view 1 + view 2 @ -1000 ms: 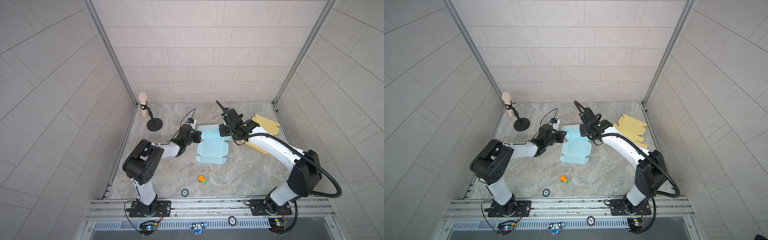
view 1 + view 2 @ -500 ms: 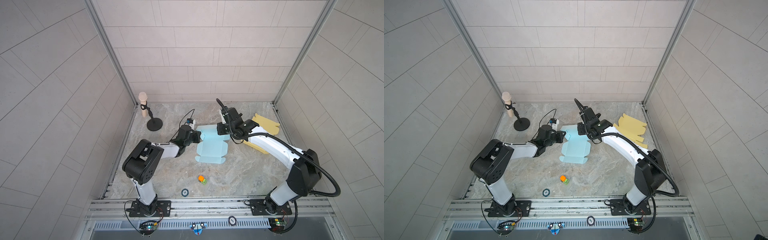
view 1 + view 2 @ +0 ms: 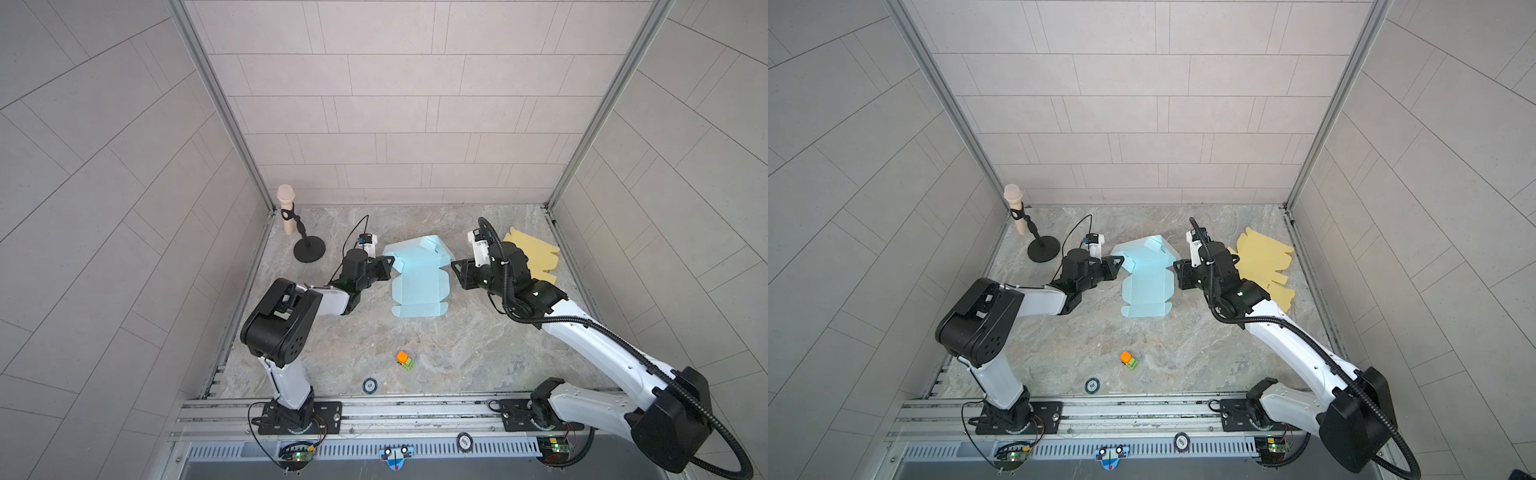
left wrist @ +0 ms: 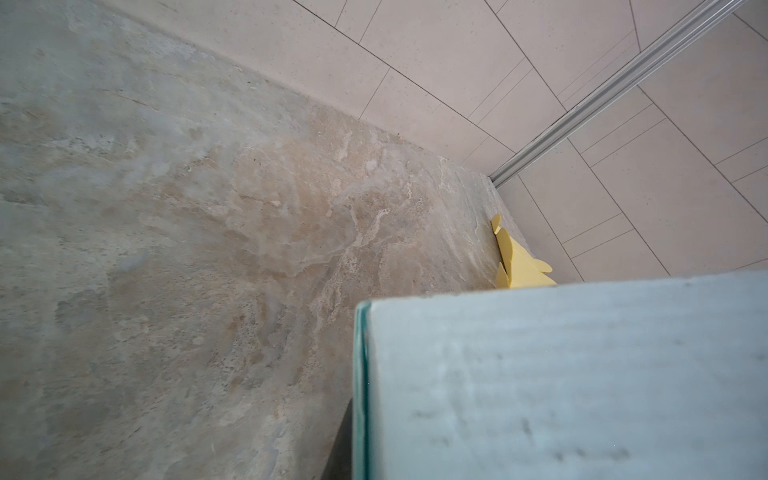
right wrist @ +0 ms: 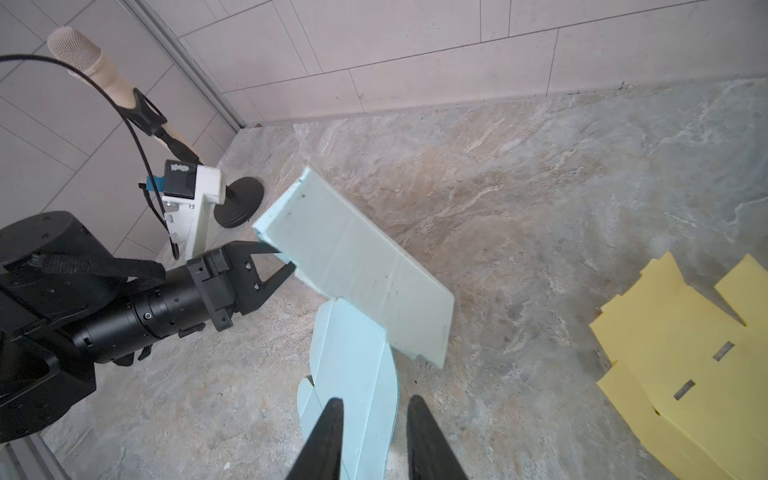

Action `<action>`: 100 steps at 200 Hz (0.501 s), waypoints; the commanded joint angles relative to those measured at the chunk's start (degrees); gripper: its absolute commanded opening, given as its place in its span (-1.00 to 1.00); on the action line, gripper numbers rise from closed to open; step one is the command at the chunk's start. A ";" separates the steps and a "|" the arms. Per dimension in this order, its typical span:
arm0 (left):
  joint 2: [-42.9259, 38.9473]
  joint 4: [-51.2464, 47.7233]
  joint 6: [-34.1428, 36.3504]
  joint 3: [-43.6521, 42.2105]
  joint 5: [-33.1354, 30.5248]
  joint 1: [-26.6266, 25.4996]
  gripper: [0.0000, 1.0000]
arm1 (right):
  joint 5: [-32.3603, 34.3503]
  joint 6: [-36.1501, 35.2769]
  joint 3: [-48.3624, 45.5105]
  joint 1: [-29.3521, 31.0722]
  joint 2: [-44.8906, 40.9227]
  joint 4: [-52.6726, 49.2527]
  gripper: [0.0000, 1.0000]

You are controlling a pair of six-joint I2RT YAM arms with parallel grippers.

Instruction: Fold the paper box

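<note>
Bimanual cell seen from above, near edge to far edge. On the marble table (image 3: 457,345), close to the near edge, lies a small dark disc (image 3: 369,385); just beyond it sits an orange-and-green toy (image 3: 404,360), well apart from everything else.

The pale blue paper box (image 3: 417,286) occupies the middle of the table, somewhat toward the far edge. Its near panels lie flat on the surface, while its far panel stands raised and tilted, as the right wrist view shows.

The left gripper (image 5: 286,261) reaches in from the left side and is clamped on the left edge of that raised panel – jaws closed on the card. In the left wrist view the blue card fills much of the frame.

The right gripper (image 5: 375,401) sits at the box's right side with its jaws parted – a rounded side flap lies below the gap, and neither finger (image 5: 332,419) visibly presses it.

Toward the far right corner lie flat yellow cardboard blanks (image 3: 536,253). In the far left corner a beige microphone (image 3: 286,203) stands on a black round-based stand.
</note>
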 commanded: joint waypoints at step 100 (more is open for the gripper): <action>1.02 13.48 -4.81 -3.11 6.36 1.93 -0.88 | -9.33 11.16 -8.83 -3.19 5.42 30.46 -0.47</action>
